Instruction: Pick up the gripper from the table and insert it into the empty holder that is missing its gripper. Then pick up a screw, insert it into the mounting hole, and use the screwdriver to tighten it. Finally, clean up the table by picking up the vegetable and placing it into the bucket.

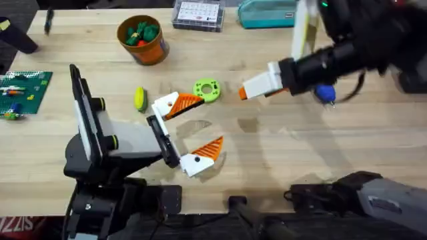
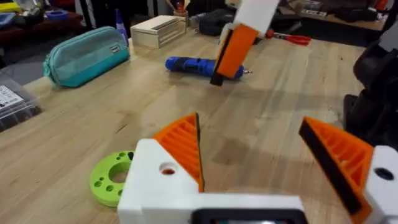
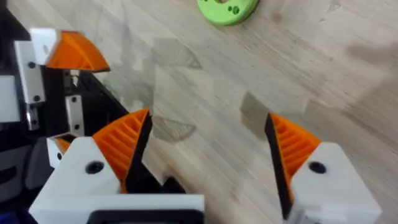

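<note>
My left gripper (image 1: 200,123) (image 2: 249,124) stands open low over the table, nothing between its fingers. Both of its white finger blocks (image 2: 161,180) carry orange ribbed wedges, so I cannot tell which one is the holder. My right gripper (image 1: 248,90) (image 3: 208,124) is open too and hovers just right of it, empty. The blue screwdriver (image 1: 325,93) (image 2: 193,65) lies behind the right gripper, partly under that arm. The yellow-green vegetable (image 1: 140,99) lies left of the left gripper. The orange bucket (image 1: 142,39) stands at the back left. The loose gripper piece and the screw are out of view.
A green ring-shaped disc (image 1: 207,90) (image 2: 112,177) (image 3: 227,9) lies between the two grippers. At the back are a clear compartment box (image 1: 197,13) and a teal pouch (image 1: 267,13) (image 2: 87,56). A green brick board (image 1: 23,90) sits at the left edge.
</note>
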